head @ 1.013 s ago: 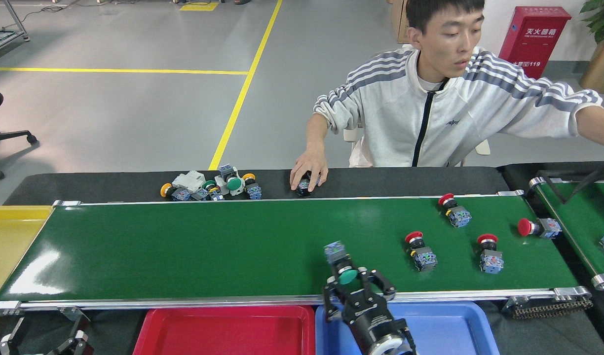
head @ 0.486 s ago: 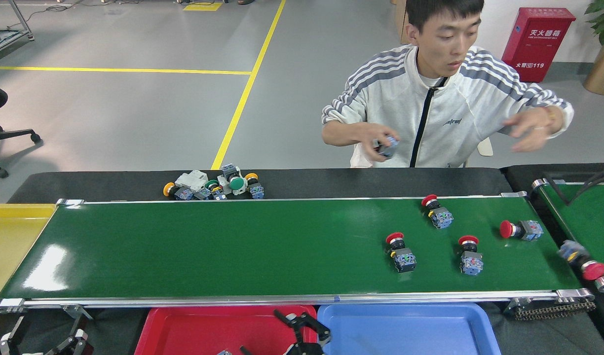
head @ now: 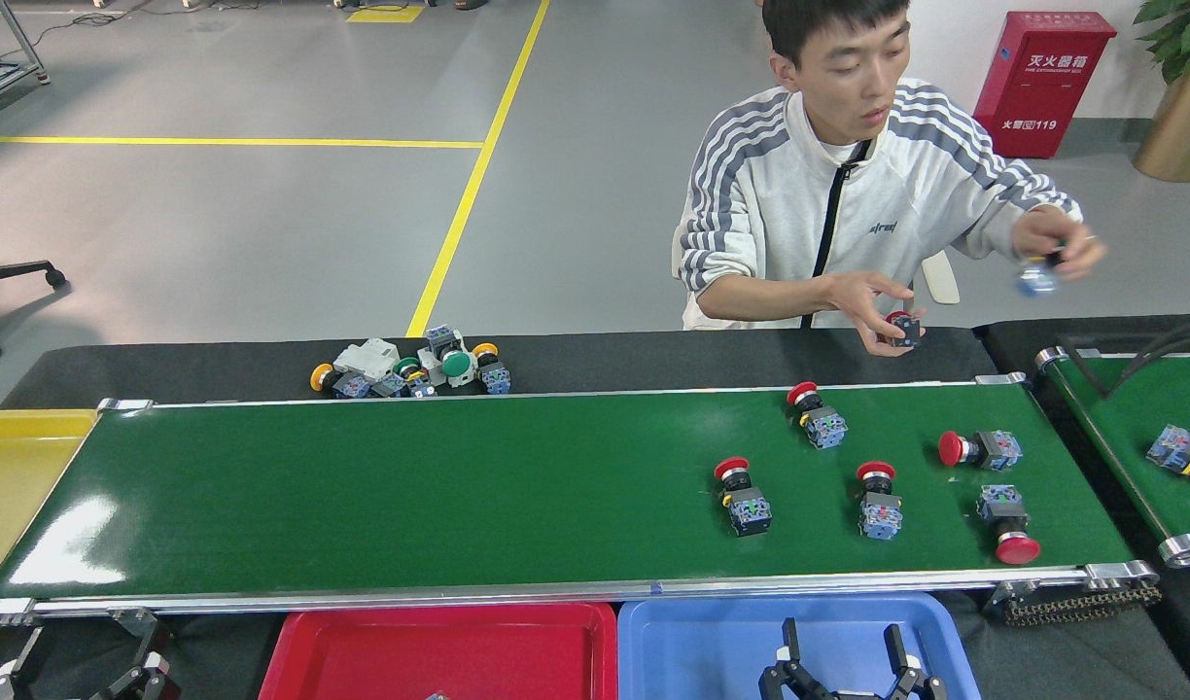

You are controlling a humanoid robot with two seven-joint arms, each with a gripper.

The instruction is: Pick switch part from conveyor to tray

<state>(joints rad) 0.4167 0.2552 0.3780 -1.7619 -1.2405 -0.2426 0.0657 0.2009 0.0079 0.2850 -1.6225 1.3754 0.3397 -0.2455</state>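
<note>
1. Head view: Glossy green conveyor (head: 410,486) carries five red-capped switch parts, grouped toward its right end; the nearest switch part (head: 744,496) lies on the belt, well apart from both trays, so I judge it the likely pick.
2. My right gripper (head: 841,649) hangs over the blue tray (head: 702,642), fingers spread and empty, placed close to the belt edge.
3. My left gripper (head: 133,676) is cut off at the frame's bottom; I cannot tell its state. The red tray (head: 439,647) is partly cropped.
</note>
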